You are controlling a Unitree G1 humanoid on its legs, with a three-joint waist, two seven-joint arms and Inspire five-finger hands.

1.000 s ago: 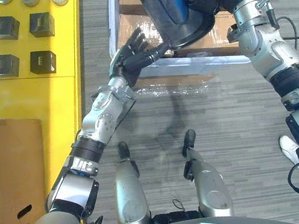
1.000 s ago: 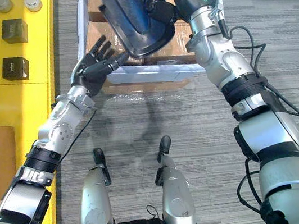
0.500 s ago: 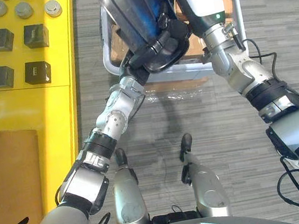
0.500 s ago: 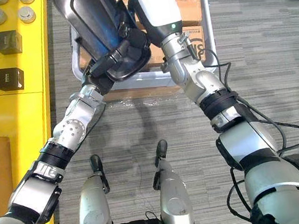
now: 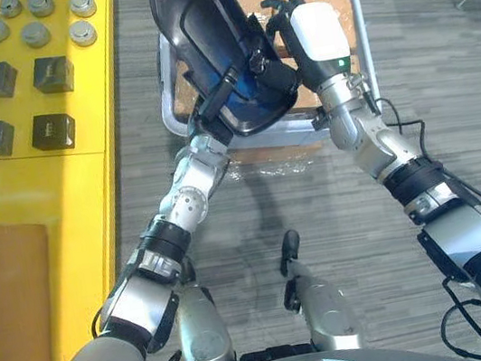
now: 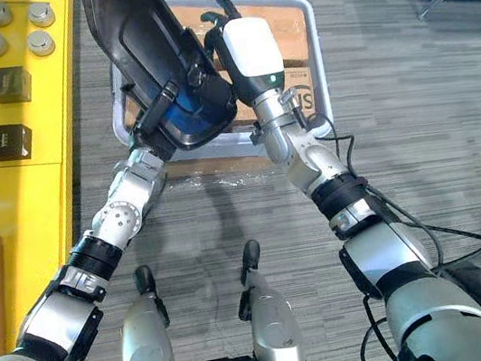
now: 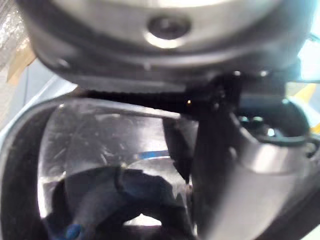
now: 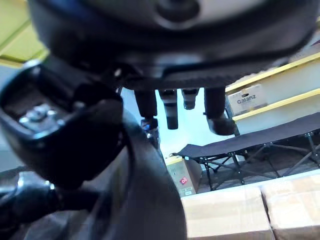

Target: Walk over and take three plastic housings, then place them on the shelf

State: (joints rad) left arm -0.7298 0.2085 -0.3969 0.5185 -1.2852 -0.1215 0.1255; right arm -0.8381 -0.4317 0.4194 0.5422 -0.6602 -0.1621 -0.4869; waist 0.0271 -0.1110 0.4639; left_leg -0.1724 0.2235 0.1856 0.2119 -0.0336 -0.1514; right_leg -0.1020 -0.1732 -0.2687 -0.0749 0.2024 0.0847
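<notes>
Left eye view: black plastic housing (image 5: 210, 48) is tilted above the grey crate (image 6: 320, 58) on the floor, carried between both my hands. My right hand (image 5: 308, 28) pinches its side rim (thumb on one face, fingers (image 8: 170, 107) past the edge). My left hand (image 5: 209, 117) is tucked under its lower end; I cannot tell its grip. Yellow shelf (image 5: 67, 180) with black blocks (image 5: 53, 131) stands to my left.
</notes>
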